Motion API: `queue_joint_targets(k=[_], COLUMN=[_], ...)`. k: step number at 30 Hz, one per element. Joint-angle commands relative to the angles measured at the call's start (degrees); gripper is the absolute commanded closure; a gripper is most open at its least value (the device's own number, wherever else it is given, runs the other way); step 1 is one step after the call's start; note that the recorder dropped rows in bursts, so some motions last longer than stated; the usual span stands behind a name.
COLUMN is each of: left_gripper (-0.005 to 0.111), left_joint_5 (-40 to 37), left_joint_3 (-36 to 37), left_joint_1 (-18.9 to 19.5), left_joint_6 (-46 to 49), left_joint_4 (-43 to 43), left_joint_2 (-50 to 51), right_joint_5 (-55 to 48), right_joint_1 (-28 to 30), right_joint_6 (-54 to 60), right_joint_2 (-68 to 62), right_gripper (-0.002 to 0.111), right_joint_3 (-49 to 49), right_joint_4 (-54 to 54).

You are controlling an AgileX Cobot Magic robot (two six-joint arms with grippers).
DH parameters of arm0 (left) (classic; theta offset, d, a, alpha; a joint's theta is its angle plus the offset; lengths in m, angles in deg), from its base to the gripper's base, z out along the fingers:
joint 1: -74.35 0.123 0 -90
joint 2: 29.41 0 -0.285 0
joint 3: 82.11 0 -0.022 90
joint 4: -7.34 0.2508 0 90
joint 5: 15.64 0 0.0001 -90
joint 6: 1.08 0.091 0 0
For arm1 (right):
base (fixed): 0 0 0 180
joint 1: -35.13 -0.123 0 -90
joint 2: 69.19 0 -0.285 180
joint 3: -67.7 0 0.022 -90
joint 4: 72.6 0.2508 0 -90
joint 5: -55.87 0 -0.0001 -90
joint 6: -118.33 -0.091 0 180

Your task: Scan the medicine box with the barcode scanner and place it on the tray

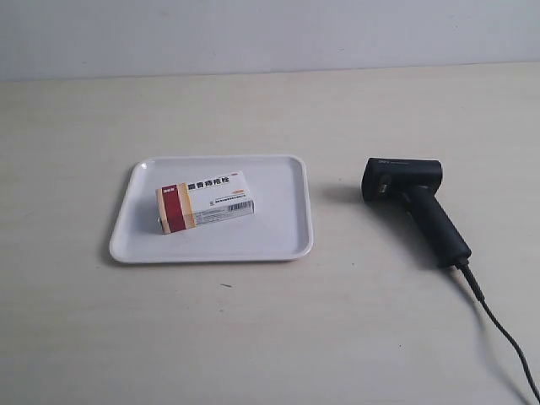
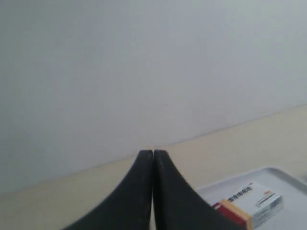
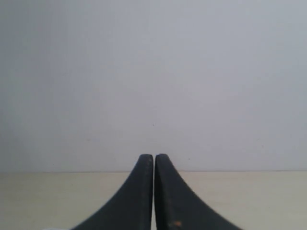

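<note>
Medicine box [image 1: 205,201] mid-tray [image 1: 278,240]; scanner [image 1: 413,202] well apart.

Left gripper [image 2: 153,154]: two matte black fingers [image 2: 136,191], smooth, no markings; each broad at base, curving in to a narrow rounded tip. Thin pale seam btwn them. Right gripper [image 3: 154,157]: same black curved fingers [image 3: 134,196], same shape; small orange speck near base of one finger, just beside the seam.
</note>
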Motion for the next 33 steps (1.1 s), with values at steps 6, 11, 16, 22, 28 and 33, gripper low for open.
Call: queue_joint_targets(k=[6, 11, 16, 22, 28, 33], left_gripper=[0.104, 0.104, 0.104, 0.104, 0.104, 0.104], left_joint_5=[5.1, 2.82, 1.32, -1.11, -1.23, -1.23], left_joint_3=[1.9, 1.9, 1.9, 1.9, 1.9, 1.9], left_joint_1=[0.2, 0.2, 0.2, 1.18, 2.83, 2.82], left_joint_6=[-92.35, -94.26, -94.26, -95.69, -98.0, -98.0], left_joint_4=[85.84, 86.9, 86.9, 86.9, 87.01, 87.13], left_joint_2=[-0.32, -0.32, -0.32, -0.32, -0.32, -0.32], right_joint_5=[0.74, 0.74, 0.74, 0.74, 0.74, 0.74], right_joint_1=[-0.22, -0.22, -0.22, -0.22, -0.22, -0.22], right_joint_6=[0.11, 0.11, 0.11, 0.11, 0.11, 0.11], right_joint_2=[0.3, 0.3, 0.3, 0.3, 0.3, 0.3], right_gripper=[0.106, 0.106, 0.106, 0.106, 0.106, 0.106], right_joint_3=[0.3, 0.3, 0.3, 0.3, 0.3, 0.3], right_joint_4=[-0.11, -0.11, -0.11, -0.11, -0.11, -0.11])
